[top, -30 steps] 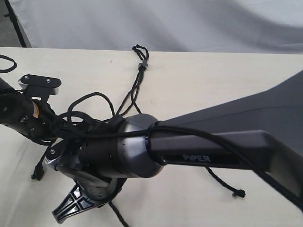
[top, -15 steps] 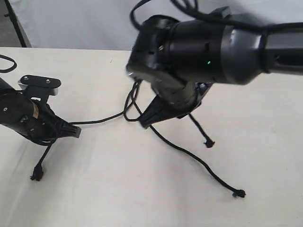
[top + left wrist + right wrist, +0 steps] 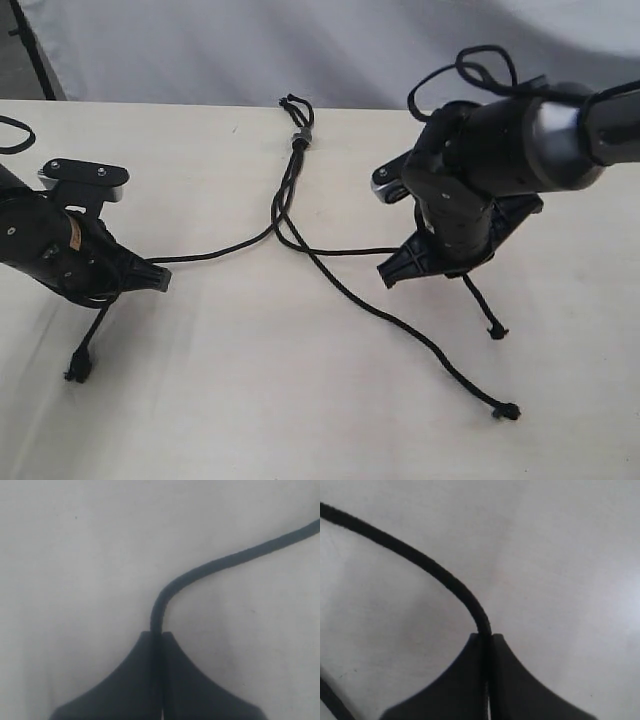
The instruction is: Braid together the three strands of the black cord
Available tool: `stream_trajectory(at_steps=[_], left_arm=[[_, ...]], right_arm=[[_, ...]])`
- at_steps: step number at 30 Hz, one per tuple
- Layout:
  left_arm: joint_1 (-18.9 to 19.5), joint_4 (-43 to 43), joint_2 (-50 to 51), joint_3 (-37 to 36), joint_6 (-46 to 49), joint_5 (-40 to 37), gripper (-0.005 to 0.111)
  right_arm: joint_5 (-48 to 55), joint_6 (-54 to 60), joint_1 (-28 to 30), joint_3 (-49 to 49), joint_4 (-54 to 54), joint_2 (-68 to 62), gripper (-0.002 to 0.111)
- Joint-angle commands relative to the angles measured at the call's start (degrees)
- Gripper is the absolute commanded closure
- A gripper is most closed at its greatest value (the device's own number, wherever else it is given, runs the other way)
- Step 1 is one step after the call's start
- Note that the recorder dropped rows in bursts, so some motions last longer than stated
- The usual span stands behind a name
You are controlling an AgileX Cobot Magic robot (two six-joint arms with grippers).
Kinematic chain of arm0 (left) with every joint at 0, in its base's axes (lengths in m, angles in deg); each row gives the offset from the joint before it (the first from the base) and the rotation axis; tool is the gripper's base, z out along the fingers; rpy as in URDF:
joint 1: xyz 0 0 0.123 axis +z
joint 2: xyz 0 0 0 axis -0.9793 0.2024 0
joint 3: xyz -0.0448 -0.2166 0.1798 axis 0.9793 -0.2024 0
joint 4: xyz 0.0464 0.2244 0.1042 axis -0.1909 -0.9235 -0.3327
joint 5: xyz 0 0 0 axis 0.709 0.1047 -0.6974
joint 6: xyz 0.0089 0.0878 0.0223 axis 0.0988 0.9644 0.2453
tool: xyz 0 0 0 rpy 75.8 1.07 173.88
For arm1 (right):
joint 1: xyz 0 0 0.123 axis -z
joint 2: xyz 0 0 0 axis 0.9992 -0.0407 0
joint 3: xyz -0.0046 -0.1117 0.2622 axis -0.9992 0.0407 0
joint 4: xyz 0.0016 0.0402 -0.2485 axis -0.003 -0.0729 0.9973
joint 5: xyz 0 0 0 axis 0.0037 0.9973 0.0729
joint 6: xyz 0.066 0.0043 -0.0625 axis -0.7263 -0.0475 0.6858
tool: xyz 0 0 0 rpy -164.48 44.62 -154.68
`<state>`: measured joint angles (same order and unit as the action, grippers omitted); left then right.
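Three strands (image 3: 284, 195) of the black cord (image 3: 299, 138) fan out on the table (image 3: 250, 400) from its knot near the table's edge. Just below the knot they look crossed a little. Most of their length lies loose, so the braid seems barely begun. The left gripper (image 3: 160, 281) is pinched tight on the left strand (image 3: 215, 252), the right gripper (image 3: 392, 274) on the right strand (image 3: 350, 251); the middle strand (image 3: 400, 322) lies free.
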<state>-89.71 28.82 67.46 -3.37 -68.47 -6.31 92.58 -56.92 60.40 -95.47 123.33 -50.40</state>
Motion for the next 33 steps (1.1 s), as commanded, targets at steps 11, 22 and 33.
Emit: stream_trajectory(at_steps=[11,22,33], left_arm=[[0.08,0.13,-0.55,-0.13,-0.33,0.19,0.106],[0.08,0.13,-0.55,-0.13,-0.22,0.17,0.106],[0.08,0.13,-0.55,-0.13,-0.22,-0.5,0.106]], right_arm=[[-4.97,6.74,-0.07,7.91,-10.15,-2.78,0.109],[-7.11,27.8,-17.9,9.11,-36.65,-1.92,0.109],[-5.13,24.91,-15.61,3.71,-27.1,11.81,0.109]])
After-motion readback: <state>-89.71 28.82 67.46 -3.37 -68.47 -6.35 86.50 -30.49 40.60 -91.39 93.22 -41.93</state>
